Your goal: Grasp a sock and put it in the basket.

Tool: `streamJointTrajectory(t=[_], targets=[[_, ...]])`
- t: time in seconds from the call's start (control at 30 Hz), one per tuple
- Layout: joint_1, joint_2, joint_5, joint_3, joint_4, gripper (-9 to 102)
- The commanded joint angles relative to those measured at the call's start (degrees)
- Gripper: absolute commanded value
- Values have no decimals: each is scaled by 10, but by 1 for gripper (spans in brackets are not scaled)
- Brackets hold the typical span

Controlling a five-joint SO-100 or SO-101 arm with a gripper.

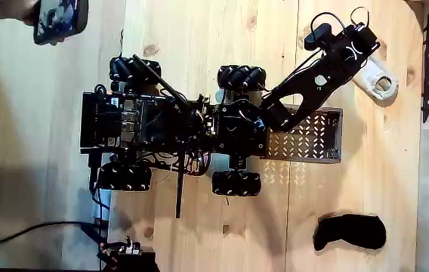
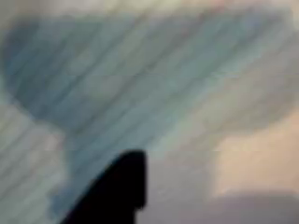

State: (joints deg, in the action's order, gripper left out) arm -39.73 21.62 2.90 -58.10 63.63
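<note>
Black robot hand (image 1: 363, 54), its opening impossible to judge, hovered over the small cream-white sock (image 1: 377, 79) lying on the pale wooden tabletop (image 1: 199, 30) beside the empty black perforated metal basket (image 1: 309, 136), nothing yet moved.

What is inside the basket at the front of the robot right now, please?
The basket looks empty: its perforated floor shows bare. The arm covers its upper left corner. The sock lies outside, at the gripper.

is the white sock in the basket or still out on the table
Out. The sock lies on the table beyond the basket, under the gripper.
</note>
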Motion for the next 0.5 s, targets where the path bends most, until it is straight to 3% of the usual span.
streamJointTrajectory(t=[0.0, 0.47], targets=[[-8, 4, 9, 14, -4, 50], [-35, 33, 6, 15, -59, 50]])
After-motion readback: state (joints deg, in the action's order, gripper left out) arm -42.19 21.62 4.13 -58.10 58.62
